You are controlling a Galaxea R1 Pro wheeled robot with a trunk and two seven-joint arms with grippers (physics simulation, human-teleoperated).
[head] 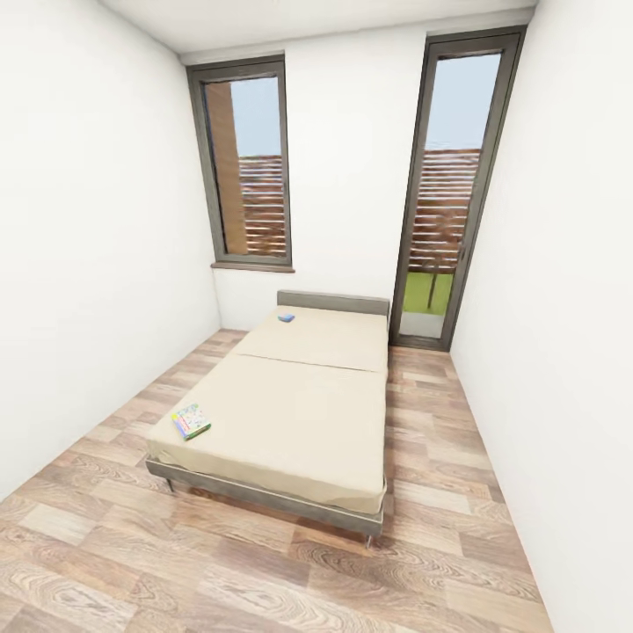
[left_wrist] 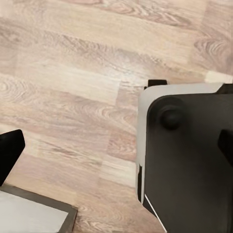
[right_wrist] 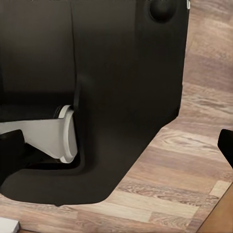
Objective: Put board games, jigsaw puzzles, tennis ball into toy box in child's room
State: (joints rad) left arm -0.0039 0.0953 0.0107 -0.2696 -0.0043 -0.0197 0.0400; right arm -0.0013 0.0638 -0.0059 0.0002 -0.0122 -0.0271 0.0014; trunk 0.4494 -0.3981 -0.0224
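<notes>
Board games both untouched on the bed: green-edged box at its near left corner, small blue box by the headboard. Nothing collected; every toy left to move. Table, toy box hidden. Gripper states impossible to tell: fingertips cropped above plank floor.

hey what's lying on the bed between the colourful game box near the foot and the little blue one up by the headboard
Nothing. In the head view, only bare cream mattress and its crosswise seam lie between the colourful game box and the small blue box on the bed.
</notes>
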